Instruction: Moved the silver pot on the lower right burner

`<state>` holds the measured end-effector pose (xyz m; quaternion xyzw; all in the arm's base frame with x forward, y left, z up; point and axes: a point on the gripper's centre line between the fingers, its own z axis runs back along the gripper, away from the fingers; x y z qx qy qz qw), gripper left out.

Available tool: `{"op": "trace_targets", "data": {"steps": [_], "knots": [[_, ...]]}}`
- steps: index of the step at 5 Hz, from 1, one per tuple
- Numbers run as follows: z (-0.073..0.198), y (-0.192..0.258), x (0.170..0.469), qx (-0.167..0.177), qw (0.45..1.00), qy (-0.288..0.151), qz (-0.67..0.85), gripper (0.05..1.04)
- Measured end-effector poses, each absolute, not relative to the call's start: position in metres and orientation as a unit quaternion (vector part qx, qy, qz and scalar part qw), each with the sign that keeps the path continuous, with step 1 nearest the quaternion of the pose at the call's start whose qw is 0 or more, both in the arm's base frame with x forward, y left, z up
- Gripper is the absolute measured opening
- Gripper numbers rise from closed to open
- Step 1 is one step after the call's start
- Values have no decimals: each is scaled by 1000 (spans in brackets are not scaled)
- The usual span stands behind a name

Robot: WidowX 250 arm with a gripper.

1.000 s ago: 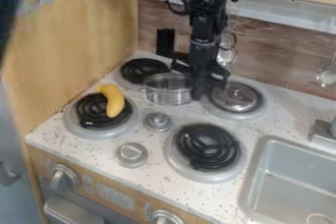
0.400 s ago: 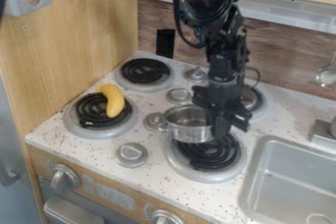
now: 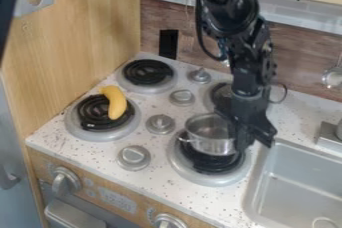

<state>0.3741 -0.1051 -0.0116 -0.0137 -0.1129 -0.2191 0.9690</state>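
Think of the stove top as a clock. The silver pot [image 3: 209,136] is now at about 4 or 5 o'clock, over the lower right burner [image 3: 184,168]. It has just come from nearer the middle, and at first it was up by the 11 o'clock burner [image 3: 147,74]. The black gripper [image 3: 256,141] has come along with it. That is good for the job: the big trip looks almost done.

The pot covers the 12 o'clock part of its burner, and black rings [image 3: 207,163] peek out at 6 o'clock. I can't tell if its bottom touches them. I think it needs a tiny move toward 6 o'clock, then a soft set down. If it is let go now, it might sit crooked or half off the rings.

The gripper is squeezed on the pot's side at 3 o'clock, since the two go along together.

The pot is round and shiny, like a little metal cup. Its top is open, so I can see down inside. A small handle [image 3: 184,140] sticks out at about 9 o'clock. The metal looks hard and smooth, so it may slip or swing a bit if it is only pinched on one side.
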Motion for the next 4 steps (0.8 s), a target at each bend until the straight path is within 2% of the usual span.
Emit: {"op": "trace_targets", "data": {"steps": [2,3,4], "knots": [[-15,-104,372,-12,972,-104,-210,78],[-16,-102,371,-7,975,-100,-199,239],[-20,-94,363,10,978,-90,-186,499]]}}
